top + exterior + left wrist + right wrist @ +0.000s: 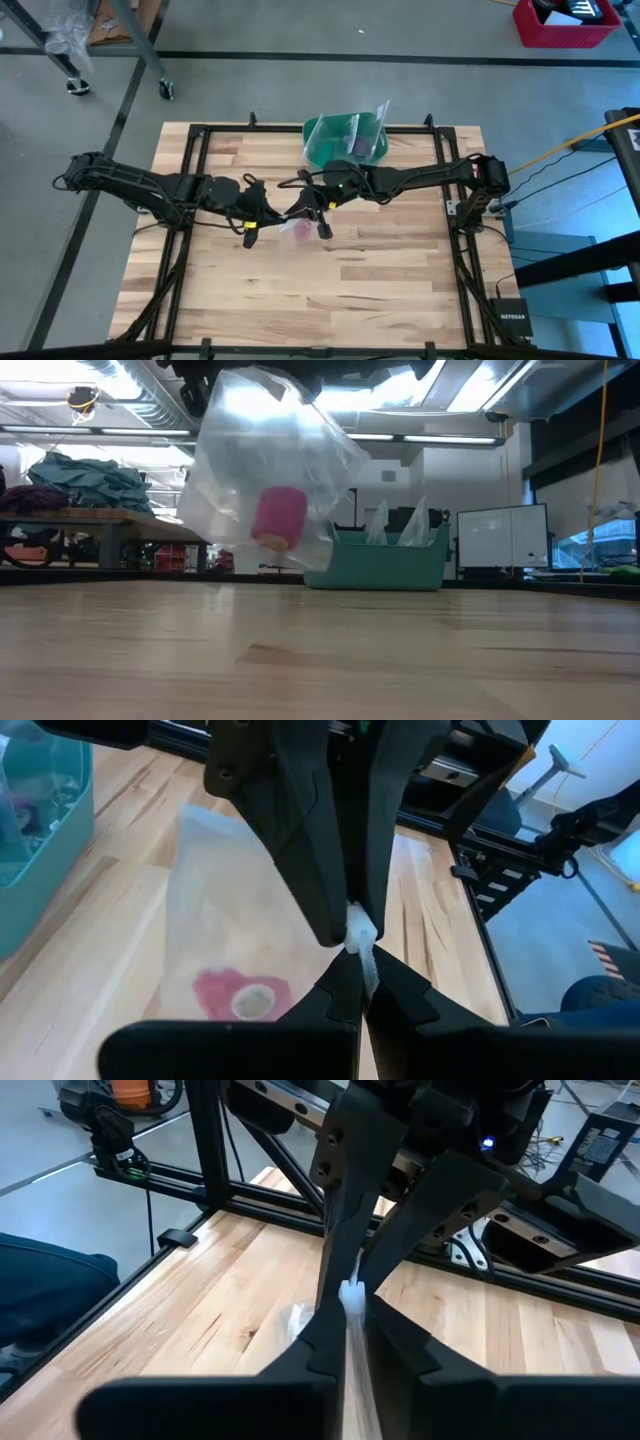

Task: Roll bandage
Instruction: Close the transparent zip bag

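Both grippers meet over the middle of the table (400, 290), pinching the top edge of a clear bag (265, 470) from opposite sides. The bag hangs off the surface between them.

Left gripper (362, 982): fingers pressed together on the bag's rim, a white bunched bit of plastic showing at the tips. Right gripper (352, 1320): also clamped on the same rim, fingers nearly touching with the plastic between them. In each wrist view the other arm's fingers come in from the far side, tip to tip with its own.

Bandage (277, 517) – a small pink roll – sits inside the bag, low in it, roll end tilted down toward the table. From the left wrist view it shows through the plastic as a pink blob with a pale core (240, 997). From the high view it is only a faint pink patch under the grippers (297, 229).

Green bowl (345, 140) sits at the far edge of the table, well apart from the bag, with more clear plastic in it.
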Tool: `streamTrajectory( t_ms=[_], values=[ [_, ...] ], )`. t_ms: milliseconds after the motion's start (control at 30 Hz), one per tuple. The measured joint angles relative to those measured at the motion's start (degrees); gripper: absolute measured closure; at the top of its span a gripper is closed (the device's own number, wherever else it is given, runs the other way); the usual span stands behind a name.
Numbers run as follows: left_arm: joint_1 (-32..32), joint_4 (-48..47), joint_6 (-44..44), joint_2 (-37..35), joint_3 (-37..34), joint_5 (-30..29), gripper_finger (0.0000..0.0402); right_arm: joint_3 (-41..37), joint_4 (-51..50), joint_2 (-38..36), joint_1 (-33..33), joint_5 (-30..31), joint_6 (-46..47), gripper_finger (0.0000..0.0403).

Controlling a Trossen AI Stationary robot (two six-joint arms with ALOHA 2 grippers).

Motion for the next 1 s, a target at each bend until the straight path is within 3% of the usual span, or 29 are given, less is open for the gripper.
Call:
streamTrajectory(
  t_ms=[167,1000],
  values=[
    [-0.02,-0.02,0.07,0.0,0.0,0.15,0.0401,0.0,-0.16,0.0,0.0,-1.25,-0.01,0.0388],
    [-0.02,-1.99,-0.36,-1.88,0.02,-0.35,0.0401,-0.02,-4.84,-0.02,-0.07,0.62,-0.13,0.0386]
  ],
)
